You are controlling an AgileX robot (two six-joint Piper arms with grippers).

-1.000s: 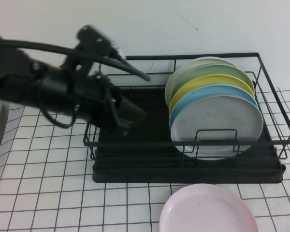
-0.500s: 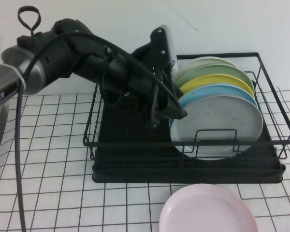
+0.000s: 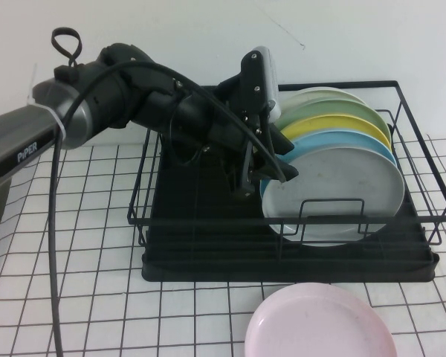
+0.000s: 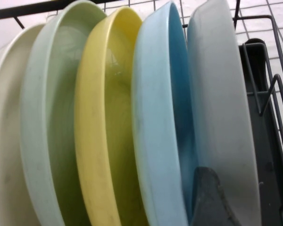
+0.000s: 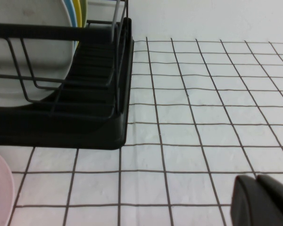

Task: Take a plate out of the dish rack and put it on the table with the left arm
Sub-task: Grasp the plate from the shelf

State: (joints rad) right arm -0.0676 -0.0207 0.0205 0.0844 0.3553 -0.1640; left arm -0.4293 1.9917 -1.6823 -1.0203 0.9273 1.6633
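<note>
The pale grey-white plate (image 3: 334, 192) stands upright at the front of a row of plates in the black wire dish rack (image 3: 416, 175), with the light blue plate (image 3: 334, 137) right behind it. My left gripper (image 3: 266, 182) is open at the grey-white plate's left edge, inside the rack. In the left wrist view one finger (image 4: 211, 197) sits in the gap between the blue plate (image 4: 155, 117) and the grey-white plate (image 4: 221, 103); the other finger is out of view. My right gripper (image 5: 262, 197) is shut and empty, low over the gridded table (image 5: 203, 108), to the right of the rack.
Yellow (image 3: 320, 125), green (image 3: 316, 111) and cream (image 3: 312, 95) plates stand behind the blue one. A pink plate (image 3: 320, 323) lies flat on the table in front of the rack. The left half of the rack holds only the arm. Open table (image 3: 59, 253) lies left of the rack.
The left arm has swung from the rack's left side across into it, up to the plates. In the last half second it edged a little further right onto the grey-white plate's edge.
</note>
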